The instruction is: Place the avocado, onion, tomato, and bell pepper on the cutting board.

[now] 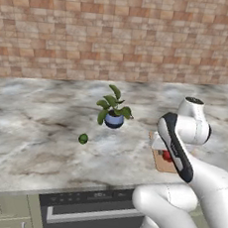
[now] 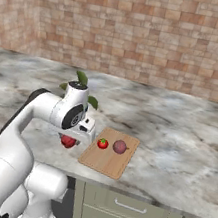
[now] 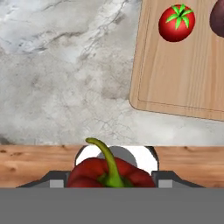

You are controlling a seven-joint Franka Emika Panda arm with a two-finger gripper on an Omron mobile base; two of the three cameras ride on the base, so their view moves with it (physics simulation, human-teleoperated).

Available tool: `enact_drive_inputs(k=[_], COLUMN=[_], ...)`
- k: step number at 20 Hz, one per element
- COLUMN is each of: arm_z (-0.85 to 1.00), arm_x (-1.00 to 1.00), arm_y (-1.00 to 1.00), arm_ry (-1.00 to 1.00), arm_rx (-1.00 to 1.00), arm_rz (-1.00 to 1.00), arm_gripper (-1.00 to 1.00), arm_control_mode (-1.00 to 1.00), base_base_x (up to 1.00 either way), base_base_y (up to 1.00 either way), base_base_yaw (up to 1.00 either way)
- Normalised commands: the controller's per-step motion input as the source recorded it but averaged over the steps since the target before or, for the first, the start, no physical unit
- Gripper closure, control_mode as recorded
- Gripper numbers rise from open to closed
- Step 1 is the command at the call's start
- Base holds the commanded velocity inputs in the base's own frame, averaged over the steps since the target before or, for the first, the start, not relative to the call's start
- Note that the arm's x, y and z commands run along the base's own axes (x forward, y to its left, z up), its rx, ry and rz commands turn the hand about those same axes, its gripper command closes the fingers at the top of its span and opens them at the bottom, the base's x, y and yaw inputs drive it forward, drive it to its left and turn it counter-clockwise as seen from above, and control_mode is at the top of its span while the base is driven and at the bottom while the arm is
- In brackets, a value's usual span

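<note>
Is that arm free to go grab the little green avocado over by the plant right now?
Probably not yet: the tool is shut on the bell pepper, which must go down first. Otherwise the avocado sits alone on bare counter, left of the potted plant.

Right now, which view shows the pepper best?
The hand view: the pepper sits close between the pincer fingers, stem visible. The right base view shows a red patch under the hand; in the left base view I cannot identify it.
</note>
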Motion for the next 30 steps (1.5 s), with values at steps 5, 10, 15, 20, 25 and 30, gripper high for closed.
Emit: enact_drive_inputs(k=[5, 10, 15, 20, 25, 30], arm_z=[0.06, 0.01, -0.02, -0.15, -0.34, -0.41], arm_x=[0.0, 0.23, 0.61, 0.55, 0.22, 0.11], arm_y=[-0.64, -0.25, -0.02, -0.08, -0.27, -0.18], arm_ry=[0.0, 0.0, 0.0, 0.0, 0.0, 0.0], arm_rx=[0.0, 0.0, 0.0, 0.0, 0.0, 0.0], arm_rz=[-0.05, -0.02, 0.0, 0.0, 0.0, 0.0], arm_gripper=[1.0, 1.0, 1.0, 1.0, 1.0, 1.0], arm_control_mode=[-1.0, -1.0, -1.0, -1.0, -1.0, -1.0], base_base_x=[0.0, 0.0, 0.0, 0.0, 0.0, 0.0], base_base_y=[0.0, 0.0, 0.0, 0.0, 0.0, 0.0], base_base_yaw=[0.0, 0.0, 0.0, 0.0, 0.0, 0.0])
